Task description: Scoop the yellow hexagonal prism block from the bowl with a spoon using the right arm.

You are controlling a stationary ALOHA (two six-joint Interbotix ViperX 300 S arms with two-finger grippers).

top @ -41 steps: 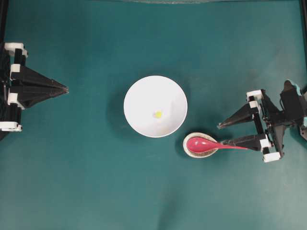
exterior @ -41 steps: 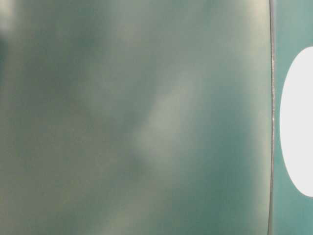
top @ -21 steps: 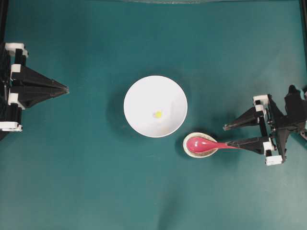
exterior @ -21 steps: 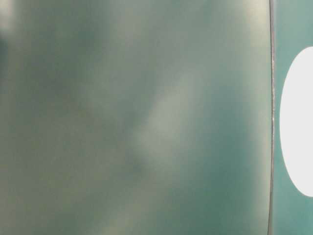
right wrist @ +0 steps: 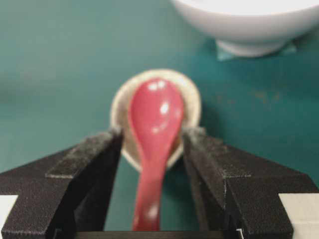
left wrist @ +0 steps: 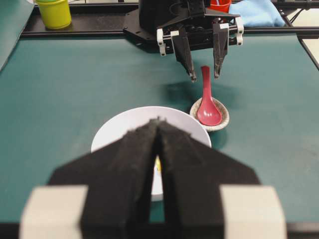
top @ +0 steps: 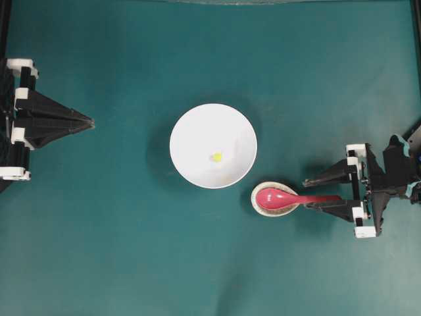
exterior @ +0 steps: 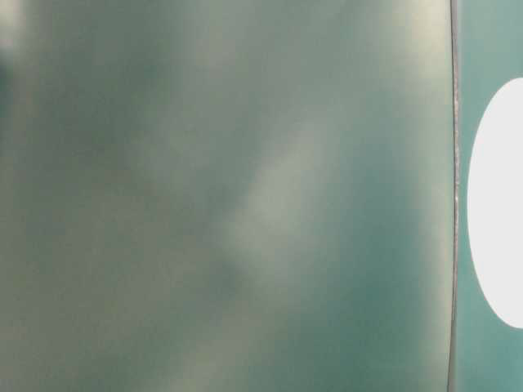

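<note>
The white bowl sits mid-table with the tiny yellow hexagonal prism block inside it. Through the slit of my left fingers the block shows as a sliver. The pink-red spoon rests with its scoop in a small speckled dish, handle pointing right. My right gripper is open, one finger on each side of the handle without touching it. The right wrist view shows the spoon between those fingers. My left gripper is shut and empty at the left edge.
The speckled dish stands just right of the bowl. In the left wrist view a yellow cup, a red cup and a blue cloth lie behind the right arm. The table-level view is a blur.
My right gripper has shifted toward the front of the table, so the spoon handle now lies between its open fingers instead of under one. Spoon, bowl and left arm are unmoved.
</note>
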